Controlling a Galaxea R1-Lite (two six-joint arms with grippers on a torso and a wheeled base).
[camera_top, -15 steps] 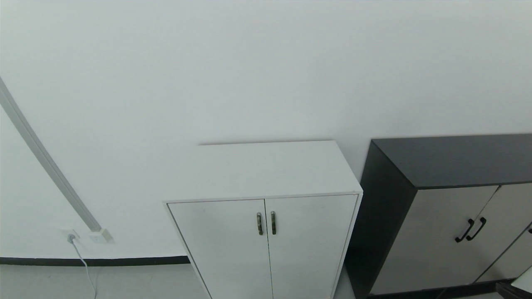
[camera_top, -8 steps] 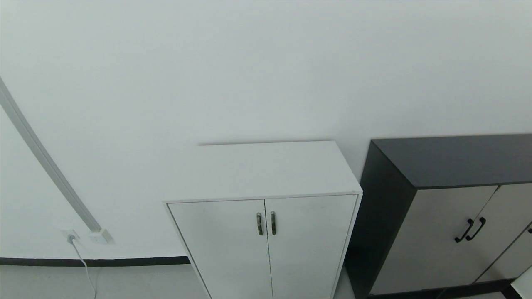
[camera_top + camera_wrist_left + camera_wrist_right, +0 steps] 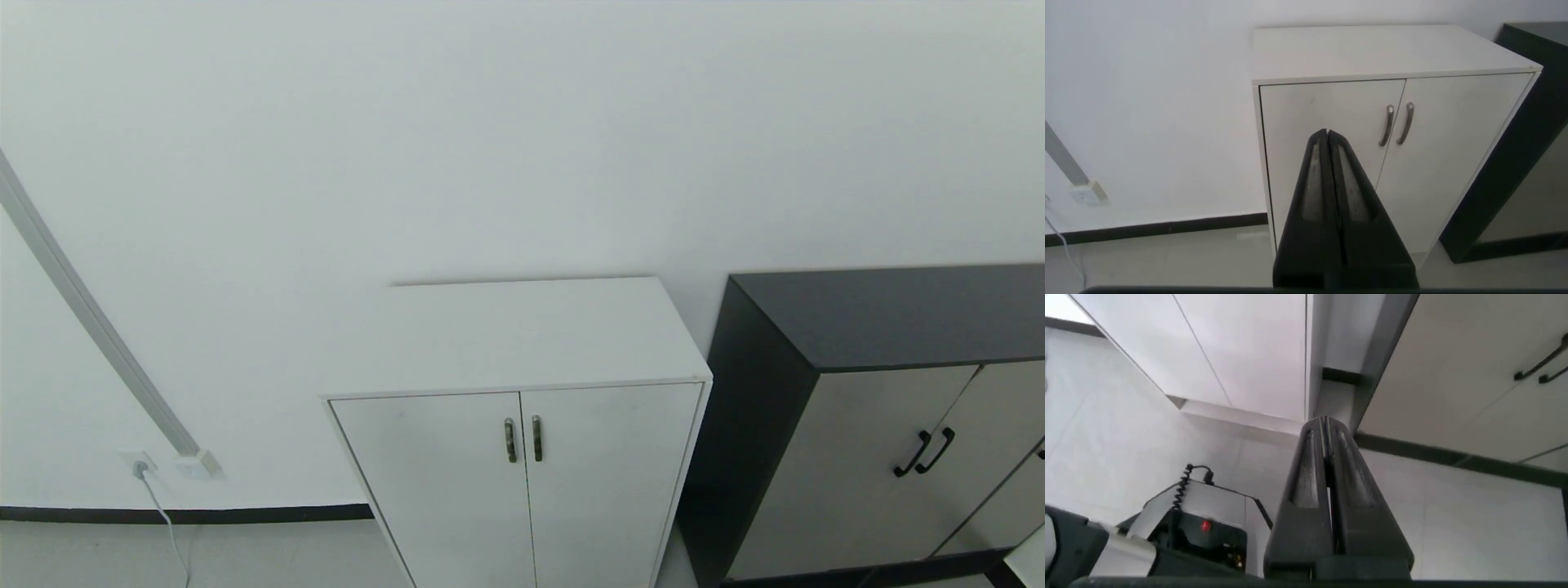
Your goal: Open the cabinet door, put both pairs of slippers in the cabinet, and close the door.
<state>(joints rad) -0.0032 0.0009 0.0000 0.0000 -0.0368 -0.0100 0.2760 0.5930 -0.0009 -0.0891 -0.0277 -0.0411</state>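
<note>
Cabinet (image 3: 522, 343), white, stands against the wall (image 3: 490, 131); both doors shut, left door (image 3: 441, 482) and right door (image 3: 608, 474) meeting at a centre seam. Two upright metal handles (image 3: 510, 439) sit just beside that seam, one per door, near the cabinet's top edge. Dark cabinet (image 3: 890, 314) stands just right of the cabinet, a narrow gap between them, its grey doors also shut, with black handles. Left of the cabinet, low on the wall: socket (image 3: 140, 468) with a cable (image 3: 167, 523) hanging to the floor, and a slanted conduit (image 3: 90, 318) running up from it. Left hand (image 3: 1328, 132) is in front of the cabinet and apart from it, level with the doors, clenched with fingers pressed flat together and grasping nothing. Right hand (image 3: 1327, 420) is low, near the cabinet's foot, facing the gap beside the dark cabinet above the tiled floor (image 3: 1470, 514); likewise clenched tight on nothing.
</note>
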